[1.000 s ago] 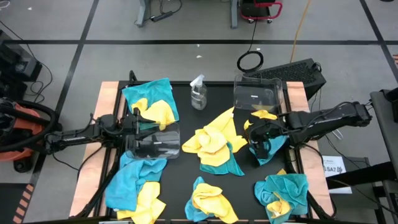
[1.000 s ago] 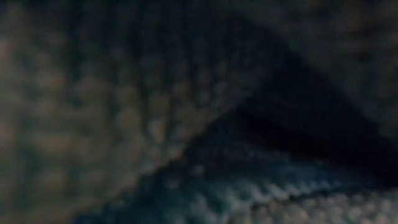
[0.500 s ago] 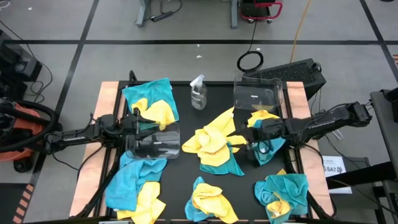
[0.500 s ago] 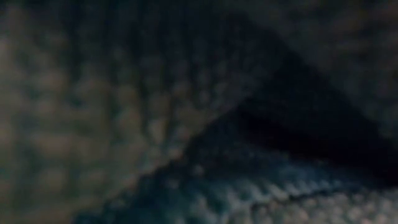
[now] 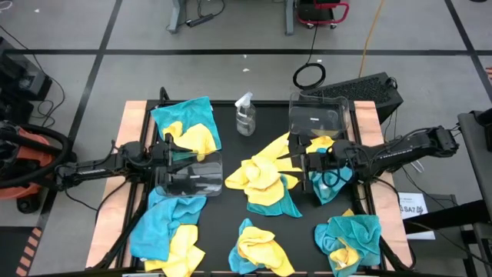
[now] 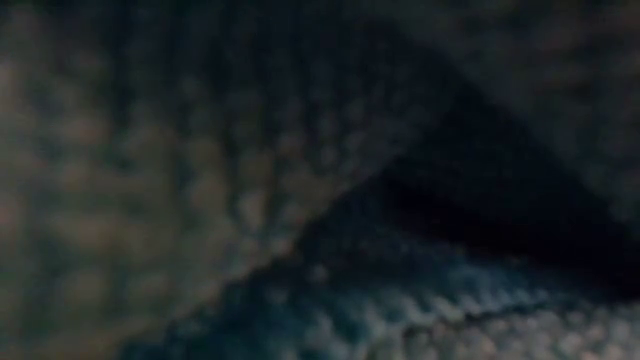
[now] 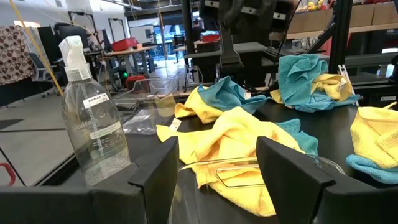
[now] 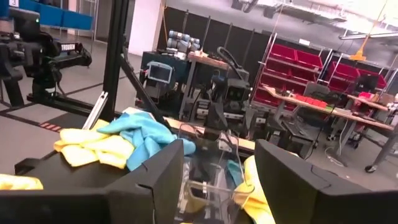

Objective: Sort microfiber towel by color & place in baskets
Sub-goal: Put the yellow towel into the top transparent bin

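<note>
Right gripper [image 5: 296,159] hangs with its fingers apart and empty just off the right side of the yellow-and-teal heap [image 5: 265,178] at the middle of the worktop [image 5: 231,131], which lies straight ahead of it toward the left edge; this arm is the nearer one. Behind it, by the far right corner, stands one clear basket [image 5: 315,117]. Left gripper [image 5: 175,144], fingers also apart, waits over the other basket [image 5: 190,175] near the left edge, more towels lying along the near edge.
</note>
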Controlling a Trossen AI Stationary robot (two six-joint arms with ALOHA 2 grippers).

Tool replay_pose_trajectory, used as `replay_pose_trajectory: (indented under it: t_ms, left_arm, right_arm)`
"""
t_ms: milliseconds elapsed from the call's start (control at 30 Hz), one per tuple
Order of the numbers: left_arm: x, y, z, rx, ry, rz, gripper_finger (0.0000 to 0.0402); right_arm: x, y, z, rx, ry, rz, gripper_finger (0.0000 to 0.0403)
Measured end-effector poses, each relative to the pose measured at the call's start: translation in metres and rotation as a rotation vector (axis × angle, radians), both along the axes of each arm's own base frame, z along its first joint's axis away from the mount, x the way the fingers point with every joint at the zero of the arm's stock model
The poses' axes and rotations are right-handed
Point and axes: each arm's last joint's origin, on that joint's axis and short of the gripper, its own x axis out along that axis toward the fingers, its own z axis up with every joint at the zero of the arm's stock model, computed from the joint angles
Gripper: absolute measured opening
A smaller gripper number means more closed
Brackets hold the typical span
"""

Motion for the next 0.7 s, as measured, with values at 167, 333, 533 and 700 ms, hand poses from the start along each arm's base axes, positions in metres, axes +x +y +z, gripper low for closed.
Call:
replay_pose_trajectory:
  t_ms: [167,333,533,700]
  left_arm:
    - [0.0,0.0,0.0,0.0,0.0,0.0,0.0221]
    - [0.0,0.0,0.0,0.0,0.0,0.0,0.0221]
    - [0.0,0.0,0.0,0.0,0.0,0.0,0.0221]
    - [0.0,0.0,0.0,0.0,0.0,0.0,0.0221]
  right_arm:
    - [0.006,0.0,0.023,-0.015,0.055,-0.012,0.0192]
    - [0.008,-0.001,0.046,-0.053,0.106,-0.072,0.0192]
    - [0.008,-0.006,0.068,-0.035,0.288,-0.095,0.0192]
    - [0.01,-0.009,0.073,-0.002,0.529,-0.118,0.0192]
